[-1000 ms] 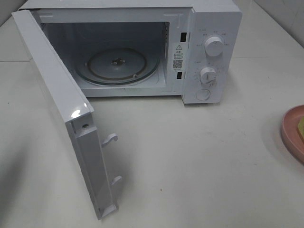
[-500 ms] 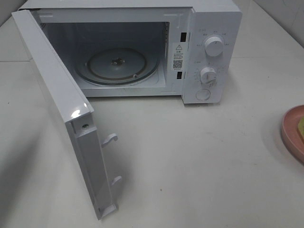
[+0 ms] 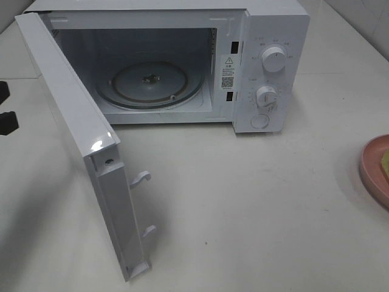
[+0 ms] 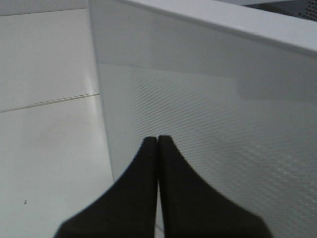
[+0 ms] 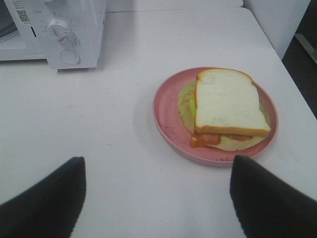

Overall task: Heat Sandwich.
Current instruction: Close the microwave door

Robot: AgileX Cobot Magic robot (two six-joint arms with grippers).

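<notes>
The sandwich, pale bread over green and reddish layers, lies on a round pink plate on the table, to the right of the microwave. In the exterior view only the plate's edge and a yellow-green sliver of the sandwich show at the far right. My right gripper is open and empty, a little short of the plate. My left gripper is shut and empty, its tips close to the outer face of the open microwave door; it shows at the left edge of the exterior view.
The white microwave stands at the back of the table. Its door is swung wide open to the left, towards the front. The glass turntable inside has nothing on it. Two knobs and a button are on its right panel.
My left gripper has come into view at the left edge of the exterior view, behind the open door. Nothing else has moved.
</notes>
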